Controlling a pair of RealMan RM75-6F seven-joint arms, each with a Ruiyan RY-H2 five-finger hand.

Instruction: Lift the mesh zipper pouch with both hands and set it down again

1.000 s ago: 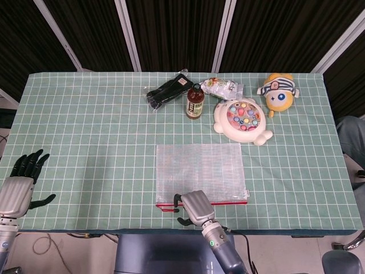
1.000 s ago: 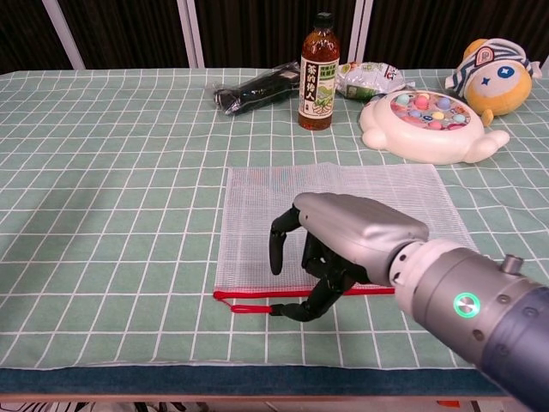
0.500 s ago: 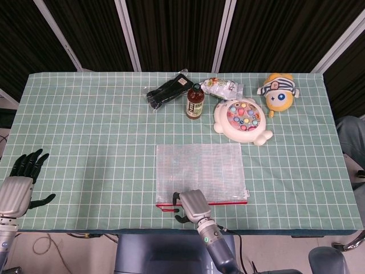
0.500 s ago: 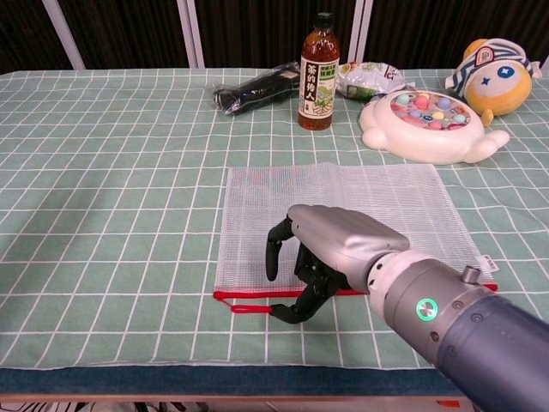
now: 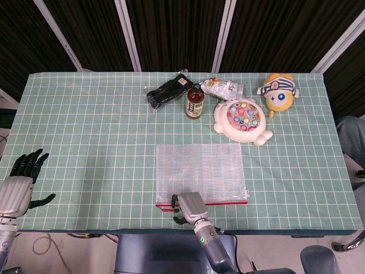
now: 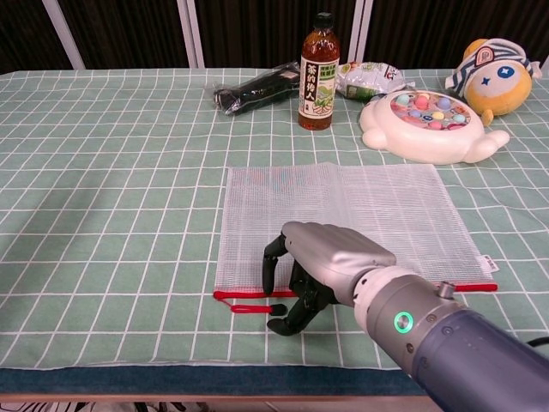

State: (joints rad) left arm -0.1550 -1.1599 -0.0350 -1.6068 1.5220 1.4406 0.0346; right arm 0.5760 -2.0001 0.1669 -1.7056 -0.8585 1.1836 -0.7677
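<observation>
Right robot hand (image 6: 313, 270) sits over the near red-zipper edge of the mesh zipper pouch (image 6: 360, 210), fingers curled down; can't tell if it's gripping. Pouch flat on the counter (image 6: 111, 180), near side of the bottle (image 6: 316, 73). Left robot hand (image 5: 20, 181) spread wide, holding nothing, well left of the pouch.

Over the last second the right hand (image 6: 313, 275) lowers toward the table and a little left. In the chest view it sits lower and further left than before, its lower dark fingertips (image 6: 283, 324) still on the near side of the red zipper edge (image 6: 243, 296), beside the red pull loop. More of the pouch's mesh shows uncovered. In the head view the hand (image 5: 189, 206) shifts slightly left along the near edge.
</observation>
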